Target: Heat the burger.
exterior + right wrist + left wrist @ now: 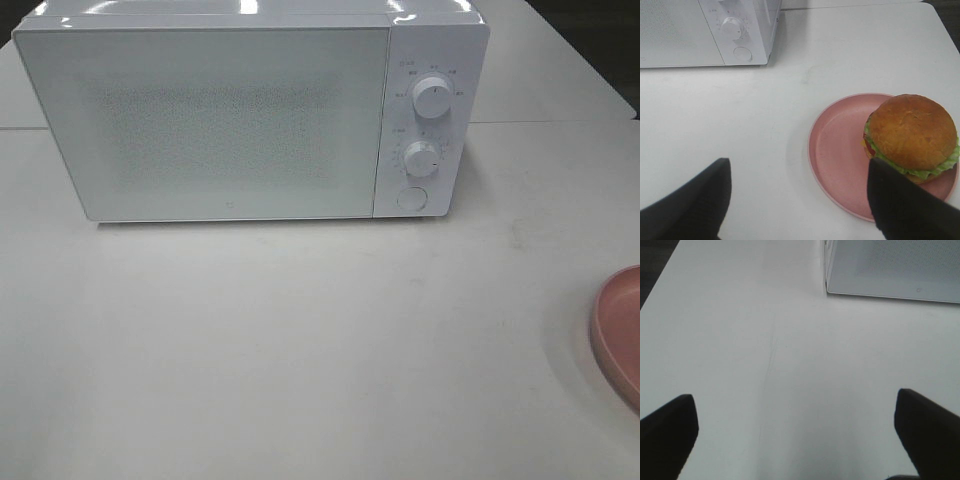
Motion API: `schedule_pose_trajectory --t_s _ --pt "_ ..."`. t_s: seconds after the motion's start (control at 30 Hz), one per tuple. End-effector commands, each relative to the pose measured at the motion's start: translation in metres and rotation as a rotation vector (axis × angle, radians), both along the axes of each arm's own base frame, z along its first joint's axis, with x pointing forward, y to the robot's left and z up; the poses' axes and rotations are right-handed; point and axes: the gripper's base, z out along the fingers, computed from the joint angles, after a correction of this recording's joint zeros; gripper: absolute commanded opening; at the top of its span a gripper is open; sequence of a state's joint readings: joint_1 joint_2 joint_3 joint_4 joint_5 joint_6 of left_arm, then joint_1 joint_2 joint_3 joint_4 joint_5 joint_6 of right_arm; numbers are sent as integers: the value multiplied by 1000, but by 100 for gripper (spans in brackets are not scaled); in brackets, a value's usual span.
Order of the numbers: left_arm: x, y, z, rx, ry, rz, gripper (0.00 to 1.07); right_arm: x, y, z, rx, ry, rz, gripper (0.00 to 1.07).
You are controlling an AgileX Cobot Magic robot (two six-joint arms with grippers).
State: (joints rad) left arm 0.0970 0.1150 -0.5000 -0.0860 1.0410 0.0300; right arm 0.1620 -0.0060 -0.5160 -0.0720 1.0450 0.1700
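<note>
burger (pixel 912 134): on pink dish (pixel 835 150), off-centre
microwave (pixel 250 115): door closed, on table (pixel 300 350)
left tool (pixel 797 430): released, holding nothing
right tool (pixel 800 195): released, holding nothing

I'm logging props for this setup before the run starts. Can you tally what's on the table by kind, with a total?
Microwave: 1, white, door shut
Burger: 1, sitting on the dish
Pink dish: 1, mostly cut off at the edge of the high view
Total: 3 things on the table
</note>
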Motion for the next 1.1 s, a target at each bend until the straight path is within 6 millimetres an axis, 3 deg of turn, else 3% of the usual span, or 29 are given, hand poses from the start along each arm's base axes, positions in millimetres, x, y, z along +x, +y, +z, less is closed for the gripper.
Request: schedule_pose_trajectory --t_s 0.03,0.23,1.1 --pt "-5 -1 0 6 -42 1 100 -3 0 0 -5 -33 2 72" --pt "-23 -2 0 18 -157 1 100 -3 0 0 -5 -33 2 72" --pt "-22 -2 0 16 -151 1 100 -3 0 0 -5 -32 2 72"
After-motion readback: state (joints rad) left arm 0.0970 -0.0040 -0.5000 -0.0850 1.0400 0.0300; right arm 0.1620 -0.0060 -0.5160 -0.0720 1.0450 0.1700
